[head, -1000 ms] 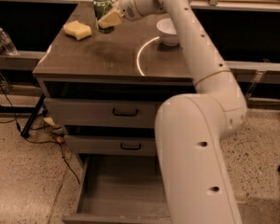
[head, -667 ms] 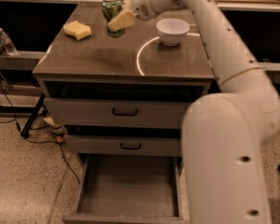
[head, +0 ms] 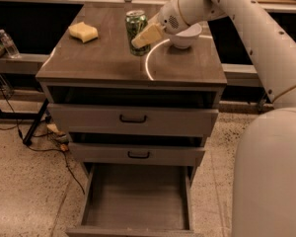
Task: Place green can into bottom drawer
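Note:
The green can (head: pixel 135 24), dark green with a silver top, is upright in my gripper (head: pixel 139 37). The gripper is shut on its lower right side, and one tan finger (head: pixel 148 34) lies across the can's front. The can is over the middle of the grey cabinet top (head: pixel 98 63), just left of the white bowl (head: pixel 184 36). I cannot tell whether its base touches the top. The bottom drawer (head: pixel 136 197) is pulled out at the cabinet's foot, and its wide flat grey inside is bare. My arm reaches in from the upper right.
A yellow sponge (head: pixel 83 31) lies at the back left of the cabinet top. The two upper drawers with black handles (head: pixel 133 118) are slightly pulled out. A water bottle (head: pixel 8 43) stands on a shelf at the left. Cables (head: pixel 54 142) lie on the floor to the left.
My gripper has carried the can from the back of the cabinet top toward its middle, closer to the front. The view has not shifted with the arm.

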